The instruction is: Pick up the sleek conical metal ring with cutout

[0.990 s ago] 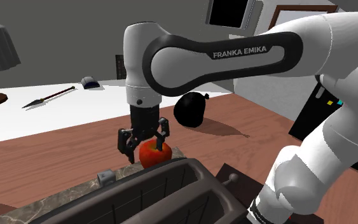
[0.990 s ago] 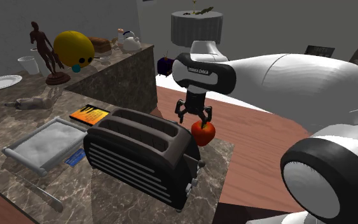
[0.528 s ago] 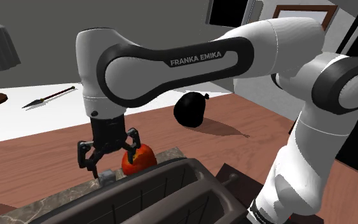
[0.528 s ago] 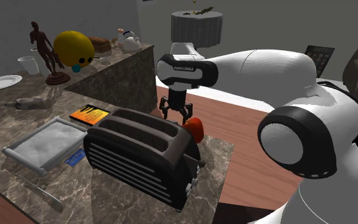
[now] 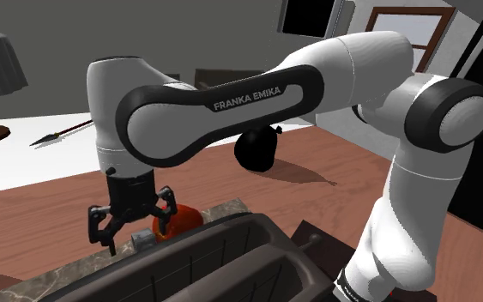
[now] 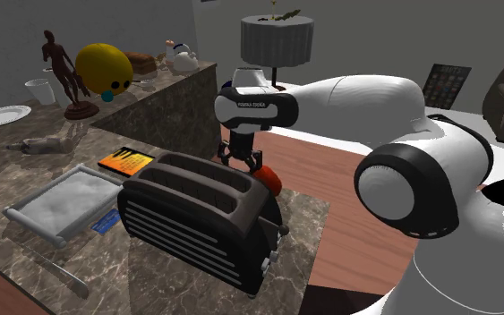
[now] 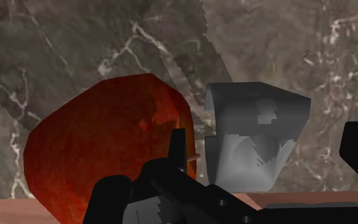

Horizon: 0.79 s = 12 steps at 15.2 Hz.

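Shoulder view: the gripper (image 5: 135,230), fingers spread, hangs over the small grey conical ring (image 5: 144,240), a red apple (image 5: 178,220) just beside. Second exterior view: the black toaster (image 6: 192,210) fronts the fingertips. Wrist view: the ring stands untouched between the fingers on a marble counter (image 7: 75,51).

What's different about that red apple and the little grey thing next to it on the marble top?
The apple is deep red; the ring is plain grey. The apple is rounded and solid; the ring is a hollow, tapered band. The apple is clearly bigger than the ring. Both sit side by side on the dark marble counter.
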Each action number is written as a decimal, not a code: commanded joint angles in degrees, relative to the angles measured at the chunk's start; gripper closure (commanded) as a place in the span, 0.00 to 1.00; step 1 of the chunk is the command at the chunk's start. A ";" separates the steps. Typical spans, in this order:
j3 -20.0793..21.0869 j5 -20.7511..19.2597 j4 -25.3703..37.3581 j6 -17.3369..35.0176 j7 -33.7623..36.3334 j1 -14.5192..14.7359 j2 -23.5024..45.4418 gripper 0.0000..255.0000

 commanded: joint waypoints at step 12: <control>-0.23 -0.46 -1.45 0.56 0.07 -0.24 1.02 1.00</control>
